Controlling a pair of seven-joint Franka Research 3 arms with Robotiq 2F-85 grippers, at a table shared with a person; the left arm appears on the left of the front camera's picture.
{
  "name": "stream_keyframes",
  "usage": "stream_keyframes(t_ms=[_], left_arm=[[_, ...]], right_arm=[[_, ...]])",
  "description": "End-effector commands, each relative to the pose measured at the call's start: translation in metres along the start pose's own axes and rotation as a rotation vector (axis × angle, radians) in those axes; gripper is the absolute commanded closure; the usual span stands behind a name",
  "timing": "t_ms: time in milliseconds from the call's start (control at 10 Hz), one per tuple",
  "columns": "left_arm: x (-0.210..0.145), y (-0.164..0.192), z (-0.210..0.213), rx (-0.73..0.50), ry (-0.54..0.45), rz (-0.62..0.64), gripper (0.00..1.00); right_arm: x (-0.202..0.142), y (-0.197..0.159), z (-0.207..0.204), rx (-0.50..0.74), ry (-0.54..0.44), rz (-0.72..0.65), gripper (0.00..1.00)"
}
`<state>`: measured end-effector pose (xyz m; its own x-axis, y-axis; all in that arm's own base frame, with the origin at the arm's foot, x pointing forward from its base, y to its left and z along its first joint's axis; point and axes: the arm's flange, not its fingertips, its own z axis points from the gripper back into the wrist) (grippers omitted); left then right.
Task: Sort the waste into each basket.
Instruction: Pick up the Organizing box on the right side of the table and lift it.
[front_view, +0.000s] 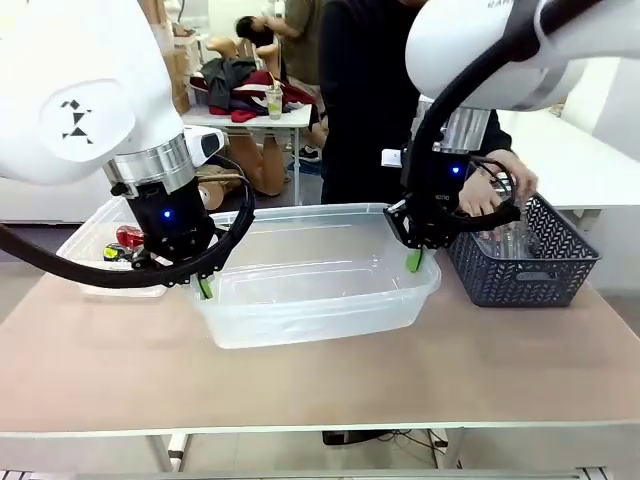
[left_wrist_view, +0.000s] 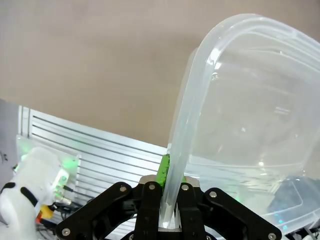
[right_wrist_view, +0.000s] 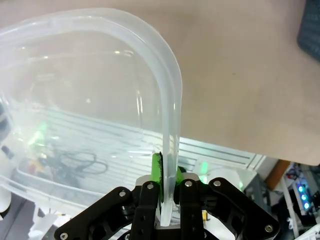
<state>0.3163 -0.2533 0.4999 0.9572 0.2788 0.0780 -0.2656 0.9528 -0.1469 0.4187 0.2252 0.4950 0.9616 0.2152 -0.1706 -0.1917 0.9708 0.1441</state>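
The left gripper (front_view: 204, 287) is clenching the left rim of the clear tub (front_view: 310, 310); the right gripper (front_view: 414, 260) is pinching its right rim, the tub spanning between them; behind the left gripper, a red can (front_view: 128, 236) is lying in the second tub (front_view: 80, 255).

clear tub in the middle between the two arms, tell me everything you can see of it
The clear tub is a colourless plastic rectangle with rounded corners and a rolled rim, and looks empty. It runs lengthwise across the middle of the table, its right end seeming slightly higher. The left gripper is shut on the rim of its left end, the right gripper on its right end. It is lifted off the table.
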Motion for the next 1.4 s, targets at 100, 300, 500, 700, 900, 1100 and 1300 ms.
stream_keyframes(t_ms=[100,300,500,700,900,1100,1300], left_arm=[[0.027,-0.05,0.006,-0.071,-0.029,-0.036,0.96],[0.012,-0.019,0.0,-0.007,0.006,-0.024,0.96],[0.032,-0.034,0.0,0.009,0.023,-0.012,0.96],[0.051,-0.044,0.001,0.003,-0.003,-0.011,0.96],[0.062,-0.051,0.001,0.01,-0.036,0.014,0.96],[0.04,-0.039,0.0,0.005,0.035,-0.036,0.96],[0.04,-0.039,0.0,0.005,0.035,-0.036,0.96]], right_arm=[[-0.013,0.006,0.015,0.035,0.021,-0.058,0.95],[-0.023,-0.01,0.018,0.054,0.002,-0.091,0.95],[-0.033,-0.021,0.02,0.063,0.008,-0.102,0.95],[-0.04,-0.024,0.021,0.069,0.008,-0.114,0.95],[-0.033,-0.025,0.017,0.065,0.015,-0.139,0.95],[-0.028,-0.032,0.02,0.012,-0.027,-0.098,0.95],[-0.028,-0.032,0.02,0.012,-0.027,-0.098,0.95]])
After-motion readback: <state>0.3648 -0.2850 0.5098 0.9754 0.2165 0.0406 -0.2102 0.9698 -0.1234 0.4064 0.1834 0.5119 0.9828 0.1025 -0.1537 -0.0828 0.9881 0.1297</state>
